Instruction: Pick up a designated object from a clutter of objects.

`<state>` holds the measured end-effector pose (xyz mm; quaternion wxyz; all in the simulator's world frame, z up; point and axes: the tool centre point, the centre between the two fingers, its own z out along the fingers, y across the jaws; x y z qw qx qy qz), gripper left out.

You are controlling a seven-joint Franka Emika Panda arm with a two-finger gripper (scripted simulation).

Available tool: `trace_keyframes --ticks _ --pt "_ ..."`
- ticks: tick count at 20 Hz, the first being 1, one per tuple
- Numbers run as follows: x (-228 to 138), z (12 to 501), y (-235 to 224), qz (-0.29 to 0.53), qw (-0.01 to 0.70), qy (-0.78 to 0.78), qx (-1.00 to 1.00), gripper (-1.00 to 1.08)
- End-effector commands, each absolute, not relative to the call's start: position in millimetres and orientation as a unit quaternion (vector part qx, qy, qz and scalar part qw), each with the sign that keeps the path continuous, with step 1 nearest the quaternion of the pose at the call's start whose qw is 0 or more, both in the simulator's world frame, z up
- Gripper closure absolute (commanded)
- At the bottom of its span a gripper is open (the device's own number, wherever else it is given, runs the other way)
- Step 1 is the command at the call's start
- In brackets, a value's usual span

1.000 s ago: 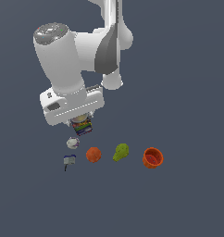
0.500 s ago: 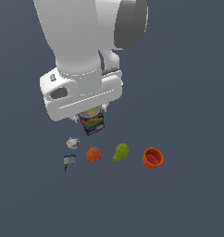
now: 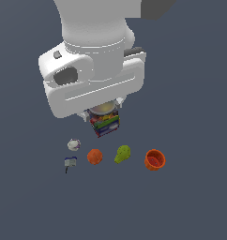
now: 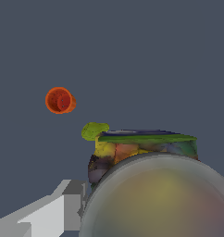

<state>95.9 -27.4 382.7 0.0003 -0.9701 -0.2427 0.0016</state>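
The designated object, a small can [image 3: 105, 123] with a pale top and a blue, red, green and yellow label, hangs under the big white hand. My gripper [image 3: 104, 117] is shut on it, its fingers mostly hidden by the hand. The can is above and apart from the rest of the clutter of objects on the floor. In the wrist view the can [image 4: 155, 185] fills the near field, pale top towards the camera, with one light grey finger [image 4: 58, 210] beside it.
In a row on the dark floor lie a white ball [image 3: 73, 144], a small blue-grey item [image 3: 70, 162], an orange ball [image 3: 94, 156], a green pear [image 3: 123, 153] and an orange-red cup [image 3: 155, 160]. The pear [image 4: 93, 130] and cup [image 4: 59, 100] also show in the wrist view.
The hand with the can in it has risen towards the exterior camera and drifted to that view's right, now looming much larger. The items on the floor have not moved.
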Motion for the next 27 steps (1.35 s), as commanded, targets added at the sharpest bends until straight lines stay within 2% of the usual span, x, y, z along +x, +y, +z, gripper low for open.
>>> trace_keyframes --ticks 1,13,27 --pt "103.6 397.4 -19.3 0.0 0.0 -0.242 -0.97 1.08" --pt "130.9 441.0 9.2 0.0 0.0 -0.242 -0.97 1.08" --pt "140.6 454.9 18.3 0.0 0.0 -0.243 -0.97 1.08"
